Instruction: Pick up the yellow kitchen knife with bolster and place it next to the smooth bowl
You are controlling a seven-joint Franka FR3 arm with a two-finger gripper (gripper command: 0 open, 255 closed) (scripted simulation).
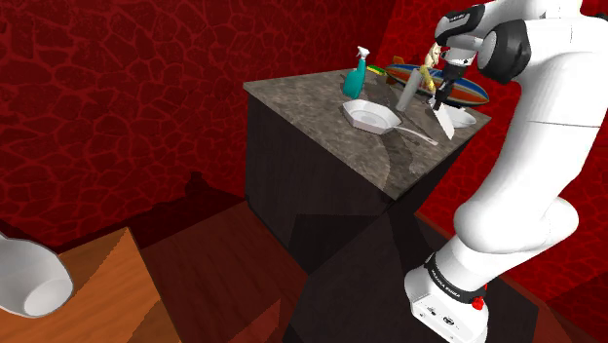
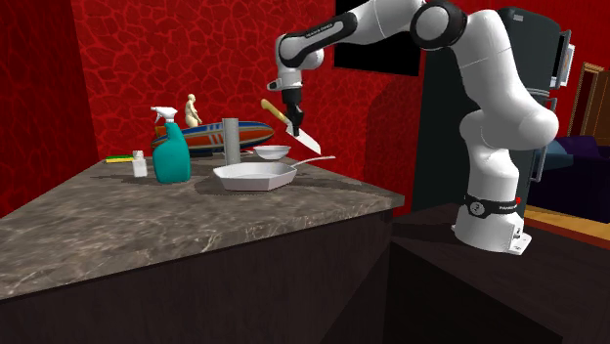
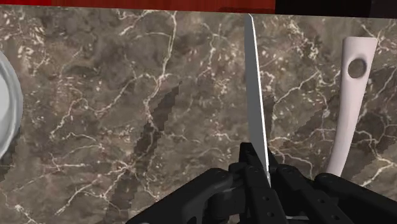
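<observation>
Yellow-handled kitchen knife with a pale blade (image 2: 302, 141): off the worktop, in the air toward the second exterior view's right, blade slanting down above the bowl and the pan's handle. It is held high, presumably so the tip clears both.
Teal plastic spray bottle (image 2: 171, 149): upright at that view's left, well apart from the knife and no obstacle to it.
Grey upright cylinder (image 2: 232, 143): stands beyond the pan, left of the bowl, so that side looks closed off for placing.
White angular frying pan (image 2: 252, 177): flat at mid-worktop, its long handle (image 2: 315, 160) pointing right and passing near the bowl. The wrist view has the handle's holed end (image 3: 351, 83) beside the blade.
Small smooth white bowl (image 2: 273, 151): just beyond the pan, below and left of the knife; it marks the goal.
Jaws of the black gripper (image 2: 292, 118): clamped on the knife near where blade meets handle. The fingers (image 3: 247, 172) pinch its flat sides, so the blade hangs edge-on and should not swivel.
Dark marbled stone worktop (image 2: 147, 235): the bare patch under the blade seems a likely landing spot next to the bowl.
</observation>
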